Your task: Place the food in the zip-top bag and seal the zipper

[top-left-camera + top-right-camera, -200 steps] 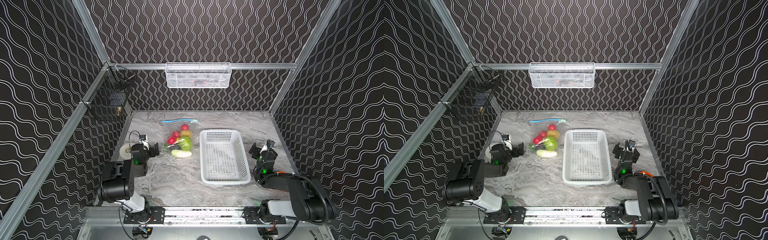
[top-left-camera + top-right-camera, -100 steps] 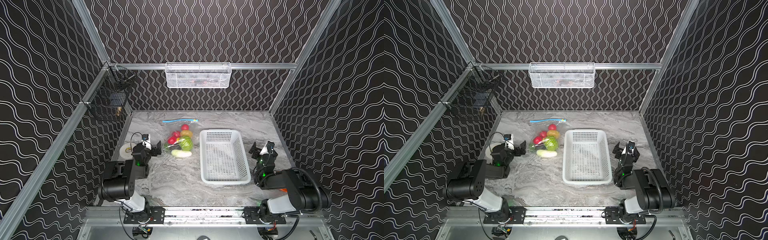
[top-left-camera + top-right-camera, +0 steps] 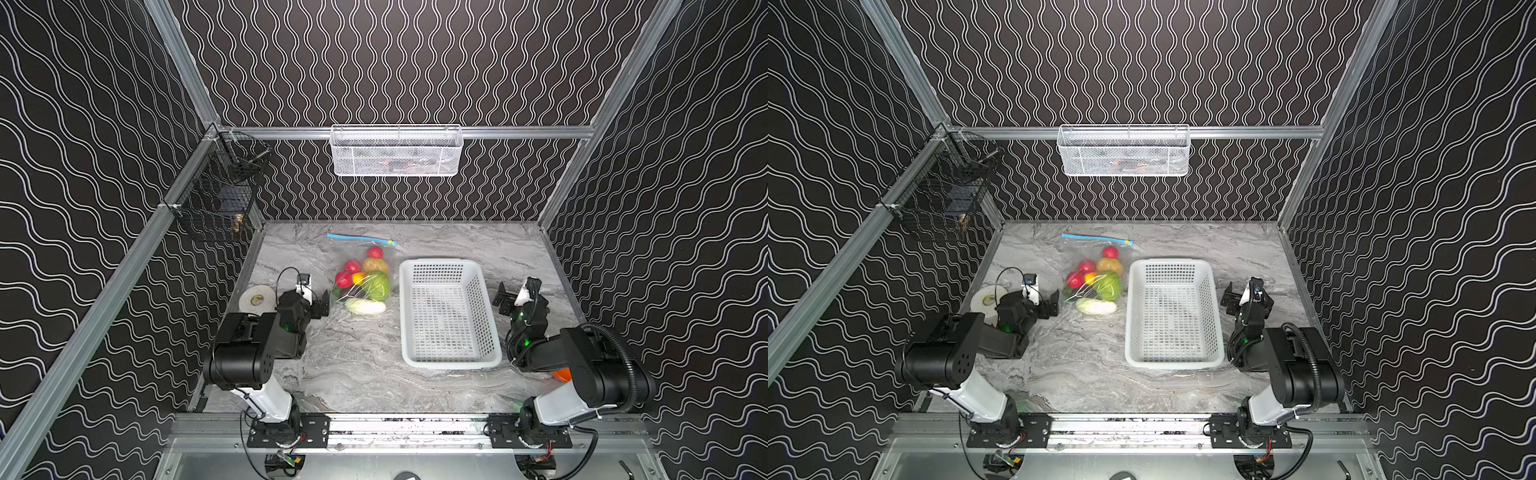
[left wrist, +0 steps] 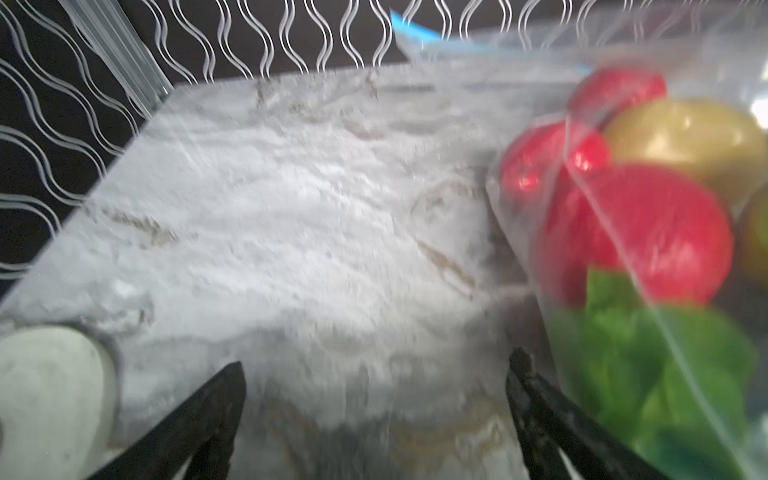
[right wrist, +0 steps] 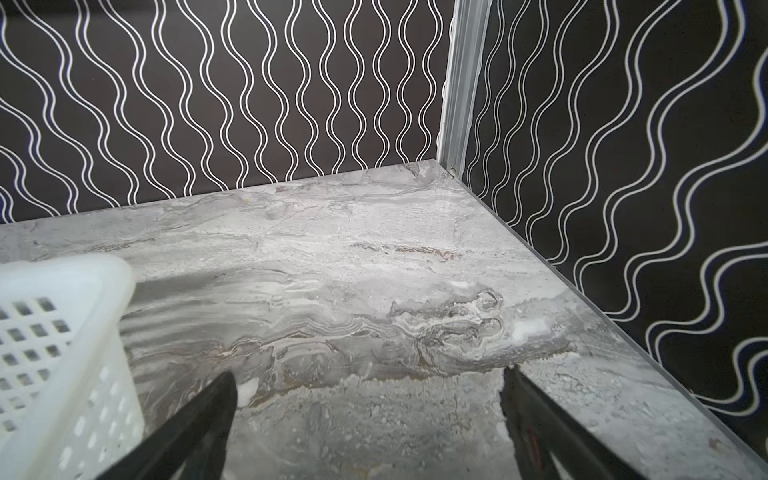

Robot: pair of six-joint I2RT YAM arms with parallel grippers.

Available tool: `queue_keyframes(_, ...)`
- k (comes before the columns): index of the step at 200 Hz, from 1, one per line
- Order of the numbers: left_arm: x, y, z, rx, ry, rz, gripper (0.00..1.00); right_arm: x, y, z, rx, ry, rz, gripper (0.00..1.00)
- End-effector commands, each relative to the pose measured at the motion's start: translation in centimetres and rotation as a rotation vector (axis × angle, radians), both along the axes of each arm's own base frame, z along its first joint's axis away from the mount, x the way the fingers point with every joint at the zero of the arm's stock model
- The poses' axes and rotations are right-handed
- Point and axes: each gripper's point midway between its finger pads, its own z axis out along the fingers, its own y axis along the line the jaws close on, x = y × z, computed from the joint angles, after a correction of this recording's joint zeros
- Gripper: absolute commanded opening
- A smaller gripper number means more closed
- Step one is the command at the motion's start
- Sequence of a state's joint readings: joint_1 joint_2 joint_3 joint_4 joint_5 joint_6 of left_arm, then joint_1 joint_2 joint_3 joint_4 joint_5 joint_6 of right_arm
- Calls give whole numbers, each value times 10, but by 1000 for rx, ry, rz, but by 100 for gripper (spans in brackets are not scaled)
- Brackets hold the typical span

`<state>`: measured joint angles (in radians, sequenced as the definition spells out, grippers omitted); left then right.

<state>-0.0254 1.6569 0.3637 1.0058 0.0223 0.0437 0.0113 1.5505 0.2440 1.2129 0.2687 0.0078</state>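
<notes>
Checked against a second ago. Found the left gripper (image 3: 323, 302) crept forward, so that the clear, crinkly zip-top bag (image 3: 350, 254) now lies just beside the outer face of one jaw, not between the two. Cannot tell through the wrist-view blur whether plastic and finger touch. Found the jaws of the left gripper (image 4: 376, 361) spread wide over bare grey marbled tabletop (image 4: 291, 228), gripping nothing, with a white tape roll (image 4: 45, 386) beyond the opposite jaw.

Found the right arm folded back and raised, with the right gripper (image 3: 502, 298) hardly displaced. Seen from the wrist, found the right gripper (image 5: 369, 372) equally wide and empty, the white perforated plastic basket (image 5: 83, 270) just outside one jaw and the bag well apart.

Saw a slight shift in the bag, none in the basket. Counted the toy food (image 3: 365, 279) inside the plastic, ahead of and beside the left jaws: red fruits, a yellow-orange piece, green cabbage, white radish, green leaf. Made out the thin light-blue zipper (image 3: 359, 238) along the bag's far edge, well beyond those jaws, as a single line with its small yellow slider tab (image 3: 390, 241) at one end.

Judging from this: filling done, basket apparently empty, seal probable but too small to confirm. Cannot say whether the left arm's creep means settling to rest or a last approach to the bag.
</notes>
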Motion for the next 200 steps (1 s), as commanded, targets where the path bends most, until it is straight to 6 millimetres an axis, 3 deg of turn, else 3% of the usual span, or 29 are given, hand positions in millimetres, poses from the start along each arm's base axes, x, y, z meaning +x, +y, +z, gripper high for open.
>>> queue_keyframes(1,4,1,5,33,-14,18,99,5,0,2,39,-1,32,99)
queue_keyframes(200,4,1,7,36,-29,20,99,2,-3,5,27,-22,13,99)
